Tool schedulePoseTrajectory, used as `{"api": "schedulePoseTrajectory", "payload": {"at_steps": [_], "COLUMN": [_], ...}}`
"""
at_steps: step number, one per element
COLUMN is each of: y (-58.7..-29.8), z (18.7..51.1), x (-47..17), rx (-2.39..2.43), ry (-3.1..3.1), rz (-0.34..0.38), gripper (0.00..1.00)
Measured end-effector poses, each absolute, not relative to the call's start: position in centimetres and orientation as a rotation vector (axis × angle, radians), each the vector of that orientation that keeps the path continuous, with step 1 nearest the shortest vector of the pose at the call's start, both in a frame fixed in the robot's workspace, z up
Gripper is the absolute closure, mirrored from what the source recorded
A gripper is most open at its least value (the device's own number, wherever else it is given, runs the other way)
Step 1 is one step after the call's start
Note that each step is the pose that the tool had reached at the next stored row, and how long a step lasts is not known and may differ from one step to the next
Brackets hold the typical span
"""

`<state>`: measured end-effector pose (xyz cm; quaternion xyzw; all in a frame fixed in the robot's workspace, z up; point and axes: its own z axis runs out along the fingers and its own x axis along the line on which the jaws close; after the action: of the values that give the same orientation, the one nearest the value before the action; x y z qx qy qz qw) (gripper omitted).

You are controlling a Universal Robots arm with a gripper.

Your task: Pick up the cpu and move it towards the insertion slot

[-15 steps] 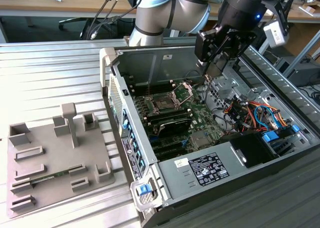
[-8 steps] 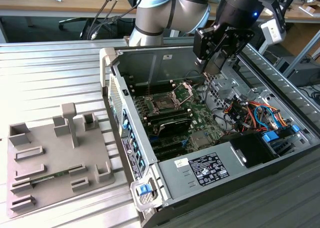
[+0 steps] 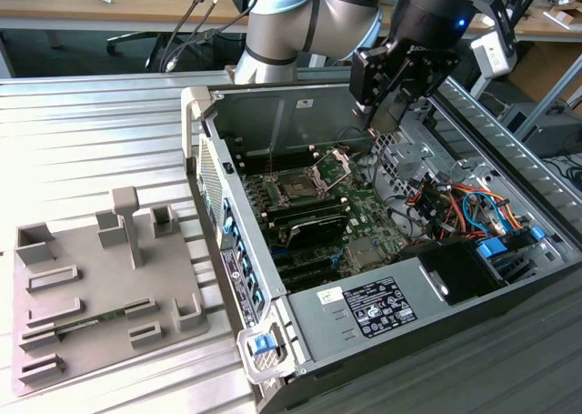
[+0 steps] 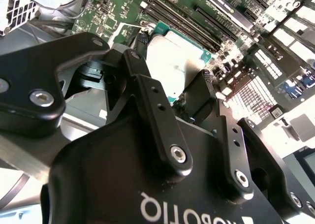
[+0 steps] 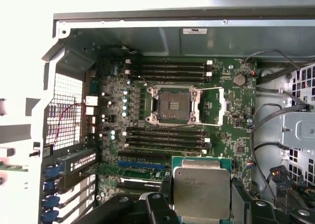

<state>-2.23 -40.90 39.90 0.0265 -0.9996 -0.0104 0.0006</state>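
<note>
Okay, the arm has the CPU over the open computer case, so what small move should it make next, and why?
Probably carry the CPU sideways over the motherboard toward the insertion slot. In the first wrist view the tool grips the chip, which sits off to one side of the socket, beyond the memory slots. The socket's bracket is swung open.

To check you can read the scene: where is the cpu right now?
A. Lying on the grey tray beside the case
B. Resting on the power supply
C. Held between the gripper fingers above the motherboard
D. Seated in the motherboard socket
C: in the first wrist view the cpu sits between the dark fingers, while the insertion slot stands open and unfilled.
</note>
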Motion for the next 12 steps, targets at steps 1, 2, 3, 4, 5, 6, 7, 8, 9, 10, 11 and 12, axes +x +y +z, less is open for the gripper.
{"api": "schedulePoseTrajectory", "payload": {"at_steps": [1,2,3,4,5,6,7,8,9,10,11,12], "y": [-40.86,-40.81,-40.71,-40.54,-40.41,-40.34,-40.27,-40.16,-40.09,-40.03,-39.94,-39.89], "z": [39.90,39.89,39.89,39.90,39.89,39.89,39.89,39.89,39.89,39.89,39.89,39.89], "x": [-2.22,-2.22,-2.22,-2.20,-2.18,-2.18,-2.17,-2.16,-2.16,-2.15,-2.15,-2.14], "rx": [0.083,0.083,0.083,0.083,0.083,0.083,0.083,0.083,0.083,0.083,0.083,0.083], "ry": [-3.139,-3.139,-3.139,-3.139,-3.139,-3.139,-3.139,-3.139,-3.139,-3.139,-3.139,-3.139], "rz": [-0.033,-0.033,-0.033,-0.033,-0.033,-0.033,-0.033,-0.033,-0.033,-0.033,-0.032,-0.033], "gripper": [0.45,0.45,0.45,0.45,0.45,0.45,0.45,0.45,0.45,0.45,0.45,0.45]}}
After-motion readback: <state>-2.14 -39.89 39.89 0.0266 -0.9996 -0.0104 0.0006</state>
